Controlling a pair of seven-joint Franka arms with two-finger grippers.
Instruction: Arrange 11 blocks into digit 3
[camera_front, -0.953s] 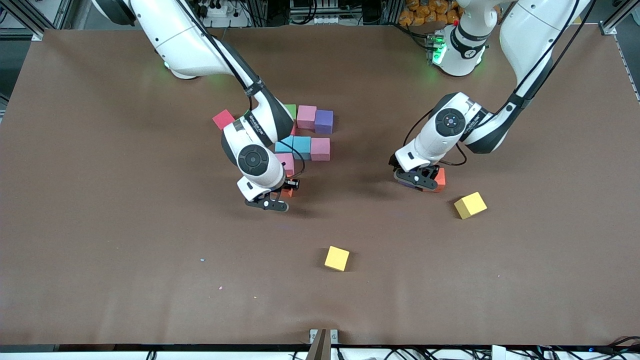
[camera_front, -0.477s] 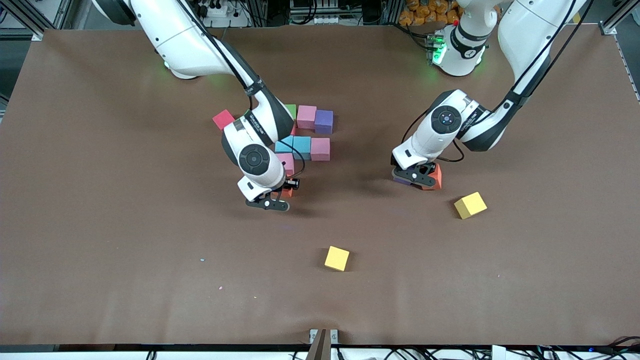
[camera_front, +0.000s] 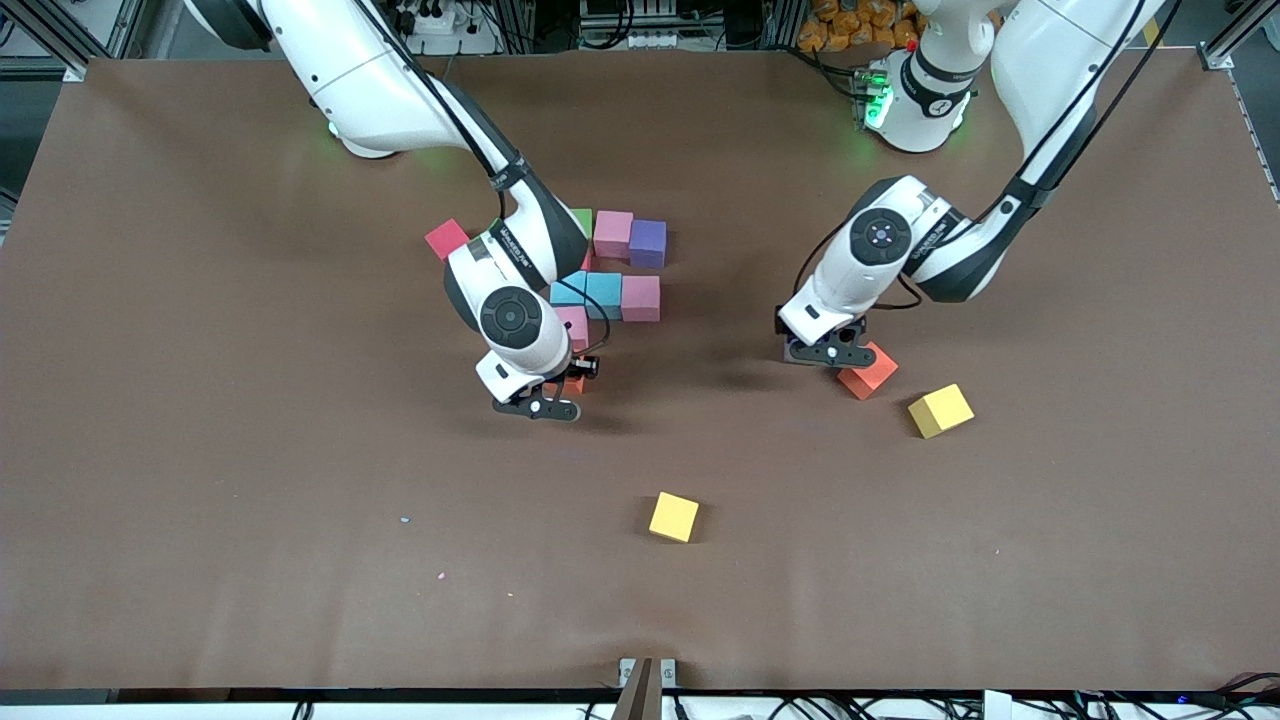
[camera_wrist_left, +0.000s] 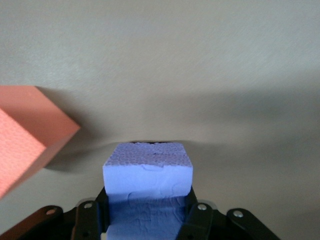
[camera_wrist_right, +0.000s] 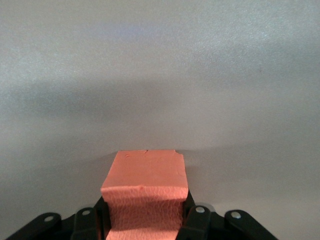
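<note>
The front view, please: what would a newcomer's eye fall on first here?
Probably the colourful cluster of blocks near the right arm's wrist. Next, both grippers gripping cubes: the right gripper shut on an orange block beside the cluster, the left gripper on a purple block next to another orange block.

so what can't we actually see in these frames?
- Purple block in the left gripper: hidden by the gripper in the front view; only the left wrist view shows it.
- Orange block in the right gripper: mostly hidden by the wrist in the front view.
- Green block and one light blue block: partly covered by the right arm.
- Orange block on the table: cut by the frame edge in the left wrist view.
</note>
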